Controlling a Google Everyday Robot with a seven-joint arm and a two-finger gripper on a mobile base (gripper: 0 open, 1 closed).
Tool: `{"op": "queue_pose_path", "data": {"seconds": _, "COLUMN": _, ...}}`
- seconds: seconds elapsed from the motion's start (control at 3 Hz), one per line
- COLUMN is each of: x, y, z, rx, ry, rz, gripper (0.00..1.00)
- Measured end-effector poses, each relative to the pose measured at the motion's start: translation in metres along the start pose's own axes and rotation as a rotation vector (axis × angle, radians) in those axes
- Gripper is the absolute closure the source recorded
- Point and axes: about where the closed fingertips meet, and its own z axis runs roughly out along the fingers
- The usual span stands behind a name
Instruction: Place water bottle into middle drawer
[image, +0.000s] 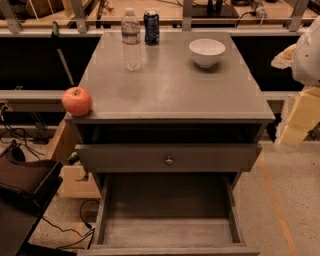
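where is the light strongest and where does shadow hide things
Camera view: warm light is brightest on the grey wooden cabinet top, with soft sheen near the small clear ribbed plastic water bottle; the gap above the knobbed grey drawer front is black shadow; the wide grey open middle drawer is dim at its back; the pale gripper, at the right edge, is lit.

Shows at the right edge as a rounded white shell (309, 50) with a cream, crumpled-looking patch (283, 56) on its left; carries below that the gripper (298, 117), pale-yellow blocky segments with flat faces and hard corners.
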Motion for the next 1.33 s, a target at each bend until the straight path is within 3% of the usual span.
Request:
{"op": "queue_pose_path", "data": {"seconds": 0.33, "x": 0.0, "y": 0.0, "z": 0.0, "rx": 0.0, "ry": 0.0, "rz": 0.0, "gripper": 0.0}}
{"op": "queue_pose_path", "data": {"seconds": 0.67, "x": -0.004, "y": -0.013, "z": 0.004, "rx": 0.057, "ry": -0.048, "rz": 0.026, "gripper": 0.0}}
{"op": "queue_pose_path", "data": {"seconds": 1.33, "x": -0.014, "y": -0.037, "z": 0.047, "rx": 0.16, "ry": -0.32, "rz": 0.173, "gripper": 0.0}}
